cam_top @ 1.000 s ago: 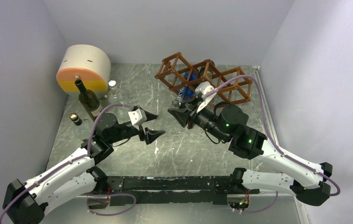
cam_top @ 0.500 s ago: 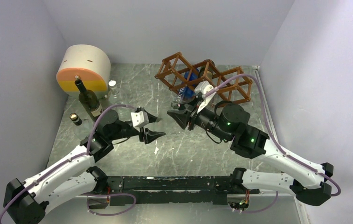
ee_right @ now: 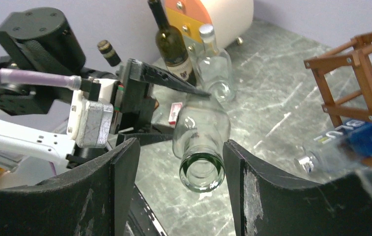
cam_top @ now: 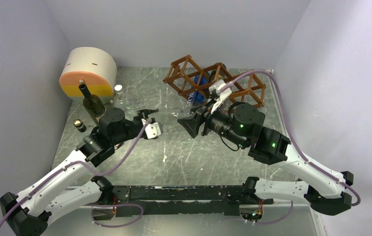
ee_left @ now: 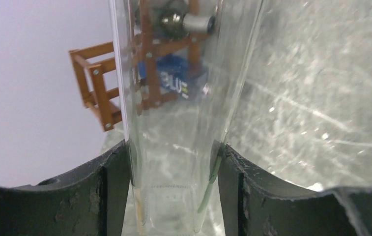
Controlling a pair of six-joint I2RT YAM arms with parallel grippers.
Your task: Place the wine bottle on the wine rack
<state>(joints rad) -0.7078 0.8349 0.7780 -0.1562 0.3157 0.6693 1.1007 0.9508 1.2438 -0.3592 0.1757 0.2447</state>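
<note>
A clear glass wine bottle hangs level above the table between my two grippers. My left gripper is shut on its body; both fingers press the glass. The bottle's open mouth points at the right wrist camera. My right gripper stands open around the neck, with a gap on the left side. From above the bottle shows only faintly between the left gripper and the right gripper. The reddish-brown wine rack stands at the back right, behind the right gripper.
A blue-labelled bottle lies in the rack, neck toward the front. A dark bottle stands at the back left before a cream cylinder with an orange face. A capped clear bottle and a clear bottle with a dark-wrapped neck are nearby.
My left gripper has closed on the clear bottle's body and turned. My right gripper, shut a moment ago, has opened off the neck.
</note>
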